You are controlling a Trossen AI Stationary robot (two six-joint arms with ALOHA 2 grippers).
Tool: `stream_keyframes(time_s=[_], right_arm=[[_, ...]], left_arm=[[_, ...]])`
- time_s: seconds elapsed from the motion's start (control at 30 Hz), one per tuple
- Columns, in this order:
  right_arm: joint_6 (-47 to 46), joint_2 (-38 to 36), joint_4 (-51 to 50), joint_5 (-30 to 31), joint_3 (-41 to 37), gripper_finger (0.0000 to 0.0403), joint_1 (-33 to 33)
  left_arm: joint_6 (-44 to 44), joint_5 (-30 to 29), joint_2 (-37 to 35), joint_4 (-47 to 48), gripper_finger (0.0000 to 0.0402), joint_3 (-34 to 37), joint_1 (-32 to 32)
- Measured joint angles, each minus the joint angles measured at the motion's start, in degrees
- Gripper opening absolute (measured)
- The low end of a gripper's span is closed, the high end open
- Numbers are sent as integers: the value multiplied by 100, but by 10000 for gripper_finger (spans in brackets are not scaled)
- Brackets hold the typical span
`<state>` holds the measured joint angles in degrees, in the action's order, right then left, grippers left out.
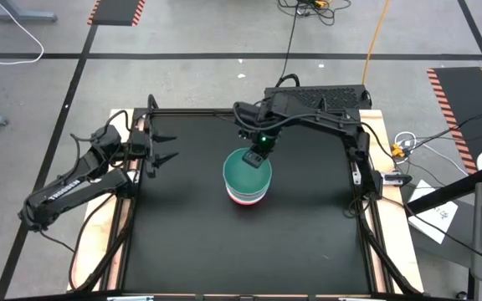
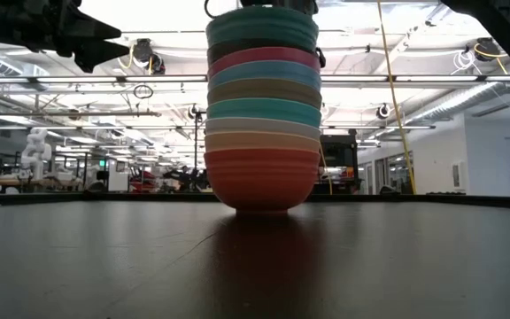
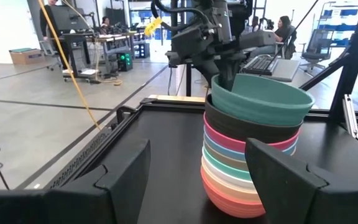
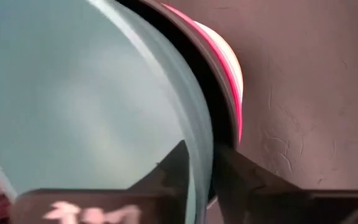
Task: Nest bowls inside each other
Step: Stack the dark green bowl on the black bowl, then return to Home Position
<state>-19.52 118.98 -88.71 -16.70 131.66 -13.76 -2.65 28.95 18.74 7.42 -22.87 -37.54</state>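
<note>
I am holding the right tool (image 4: 197, 177) on the rim of the top bowl, a teal bowl (image 3: 263, 99), one finger inside the wall and one outside, as the right wrist view shows. The fingers are sitting close on either side of the thin wall; whether they are pinching it or just letting go I cannot tell from the pictures. Gripping at the rim, on the side facing the far edge of the tabletop, is leaving the bowl's belly free to drop into the one below.

The teal bowl is sitting tilted in the black bowl (image 3: 253, 129) beneath it, high on the side nearest my tool, so I am judging it not fully seated. Below the black one, the stack (image 2: 262, 115) is running down through magenta, blue, olive-tan, a second teal-green one, pale bands and a red-peach bowl at the bottom, which is resting on the tabletop (image 1: 182, 226). I cannot count every band with certainty. The stack is standing near the middle of the tabletop, slightly toward the far edge, upright and nested evenly apart from the top piece.

I am parking the left tool (image 1: 161, 157) at the left edge of the tabletop, fingers spread and holding nothing, aimed at the stack but well apart from it, out of the working arm's way.

Judgement: task nearly complete; no loose bowls are showing on the tabletop. Risk: withdrawing sideways could drag the tilted bowl off or rock the tall stack.
</note>
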Motion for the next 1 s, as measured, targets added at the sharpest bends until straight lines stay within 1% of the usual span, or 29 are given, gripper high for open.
stream_keyframes(time_s=[0.27,0.4,0.53,0.73,0.8,0.87,1.0], right_arm=[[-330,-44,357,-14,4,154,2],[-454,-151,524,-32,11,193,-47],[-535,-395,767,-31,19,209,-114],[-536,-858,1043,40,20,210,-275],[-471,-989,1049,213,20,210,-320],[-224,-1132,976,596,20,210,-357],[786,-1416,833,1760,-2,210,-290]], left_arm=[[-3,-26,0,5,266,0,62],[-3,-31,0,17,266,0,62],[-3,-36,0,24,266,0,62],[-5,-66,0,46,266,0,63],[-5,-67,0,49,266,0,62],[-23,-96,0,61,266,0,62],[-152,-222,2,65,266,0,62]])
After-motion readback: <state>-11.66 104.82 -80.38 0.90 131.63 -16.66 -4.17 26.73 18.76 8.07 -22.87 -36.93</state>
